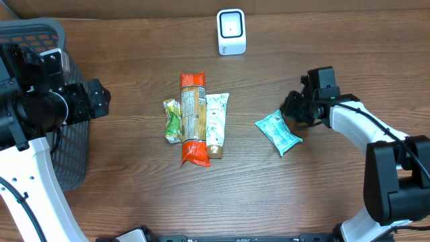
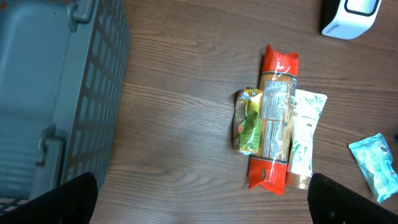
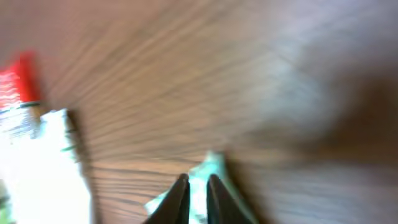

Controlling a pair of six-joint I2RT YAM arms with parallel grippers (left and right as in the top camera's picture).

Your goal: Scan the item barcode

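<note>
1. Your right gripper, jaws almost together, pinches an edge of the teal packet, which lies on the table.
2. The packet's long axis runs diagonally; the scanner sits well apart, rear-left of it.

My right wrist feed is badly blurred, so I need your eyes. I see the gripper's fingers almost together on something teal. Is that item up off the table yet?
Observer: No. The teal packet lies flat on the table, with the right gripper pinching its far right corner.
Operator: Which way is the scanner from there?
Observer: The white scanner stands upright at the table's far edge, up and to the left of the packet, beyond the row of three other packages.
</note>
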